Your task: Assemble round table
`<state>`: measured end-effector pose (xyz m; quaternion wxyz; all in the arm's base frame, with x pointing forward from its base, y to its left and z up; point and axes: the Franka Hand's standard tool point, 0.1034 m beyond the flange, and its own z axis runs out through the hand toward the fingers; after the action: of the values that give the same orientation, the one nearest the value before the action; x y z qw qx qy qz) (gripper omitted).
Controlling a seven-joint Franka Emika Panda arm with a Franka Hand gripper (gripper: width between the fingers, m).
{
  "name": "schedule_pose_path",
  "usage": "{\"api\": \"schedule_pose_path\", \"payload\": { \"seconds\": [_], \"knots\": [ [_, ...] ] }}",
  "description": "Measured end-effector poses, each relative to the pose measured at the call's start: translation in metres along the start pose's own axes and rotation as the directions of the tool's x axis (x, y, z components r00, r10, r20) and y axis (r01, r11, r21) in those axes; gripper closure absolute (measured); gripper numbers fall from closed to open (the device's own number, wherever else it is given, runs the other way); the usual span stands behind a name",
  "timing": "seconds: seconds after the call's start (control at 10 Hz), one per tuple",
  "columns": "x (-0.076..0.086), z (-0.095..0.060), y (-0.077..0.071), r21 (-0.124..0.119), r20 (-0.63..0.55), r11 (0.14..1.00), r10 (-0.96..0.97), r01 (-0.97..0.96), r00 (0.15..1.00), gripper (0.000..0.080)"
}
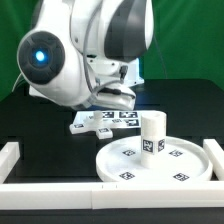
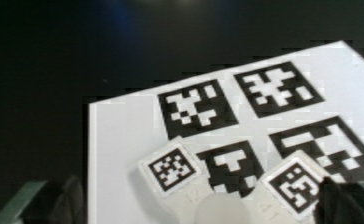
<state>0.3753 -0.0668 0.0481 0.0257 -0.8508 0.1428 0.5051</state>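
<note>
Black matte tabletop (image 1: 30, 110) bears a smooth round white disc (image 1: 110, 165); fingers (image 2: 47, 202) gape wide, gripping nothing.

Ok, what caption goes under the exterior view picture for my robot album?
Robot arm leans over the marker board while a white leg stands upright on the round disc.

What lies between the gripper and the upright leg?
In the exterior view, the marker board's tagged end and a white tagged piece on it lie between the gripper and the leg.
</note>
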Motion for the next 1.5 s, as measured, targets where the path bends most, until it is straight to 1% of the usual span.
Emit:
{"api": "schedule_pose_path", "payload": {
  "seconds": [0.1, 0.2, 0.4, 0.5, 0.7, 0.9, 1.0, 1.1, 1.3, 1.4, 1.5],
  "knots": [
    [0.001, 0.002, -0.003, -0.003, 0.003, 1.000, -0.003, 0.003, 1.000, 0.0151],
    [0.000, 0.000, -0.003, -0.003, 0.006, 1.000, 0.004, -0.004, 1.000, 0.0151],
    [0.000, 0.000, -0.002, -0.004, 0.005, 1.000, 0.005, -0.005, 1.000, 0.0151],
    [0.003, 0.003, -0.002, -0.002, 0.001, 1.000, 0.010, -0.010, 1.000, 0.0151],
    [0.015, 0.019, 0.000, -0.013, 0.019, 0.999, 0.035, -0.034, 0.999, 0.0151],
    [0.022, 0.020, 0.000, -0.022, 0.022, 0.999, 0.046, -0.046, 0.999, 0.0151],
    [0.022, 0.020, 0.000, -0.024, 0.021, 0.999, 0.046, -0.045, 0.999, 0.0151],
    [0.022, 0.020, 0.001, -0.024, 0.022, 0.999, 0.046, -0.046, 0.999, 0.0265],
    [0.022, 0.021, 0.001, -0.024, 0.022, 0.999, 0.047, -0.046, 0.999, 0.0538],
    [0.021, 0.020, 0.001, -0.024, 0.025, 0.999, 0.045, -0.044, 0.999, 0.0538],
    [0.020, 0.020, 0.001, -0.023, 0.025, 0.999, 0.045, -0.044, 0.999, 0.0593]
  ]
}}
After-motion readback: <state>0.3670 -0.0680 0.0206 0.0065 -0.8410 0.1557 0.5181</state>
